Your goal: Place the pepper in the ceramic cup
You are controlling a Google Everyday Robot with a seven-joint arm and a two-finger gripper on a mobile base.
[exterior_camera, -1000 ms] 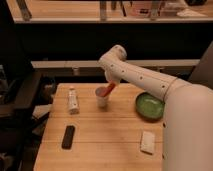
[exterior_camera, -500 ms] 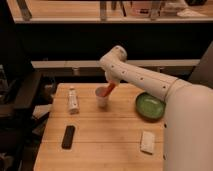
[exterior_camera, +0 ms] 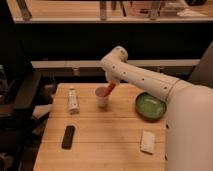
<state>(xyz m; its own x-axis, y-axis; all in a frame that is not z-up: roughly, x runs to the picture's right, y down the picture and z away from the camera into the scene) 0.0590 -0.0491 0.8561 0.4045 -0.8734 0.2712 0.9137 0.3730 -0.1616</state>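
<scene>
The white ceramic cup (exterior_camera: 102,98) stands on the wooden table (exterior_camera: 105,145), left of centre near the far edge. The red-orange pepper (exterior_camera: 110,89) slants down from upper right, and its lower tip sits at the cup's rim or just inside it. My gripper (exterior_camera: 114,81) is right above and slightly right of the cup, at the end of the white arm that reaches in from the right. It is shut on the pepper's upper end. The arm's wrist hides most of the gripper.
A white tube-like bottle (exterior_camera: 73,100) lies left of the cup. A black remote (exterior_camera: 68,136) rests near the front left. A green bowl (exterior_camera: 150,106) sits to the right, with a white flat block (exterior_camera: 147,141) in front of it. A dark chair (exterior_camera: 22,100) stands at the table's left.
</scene>
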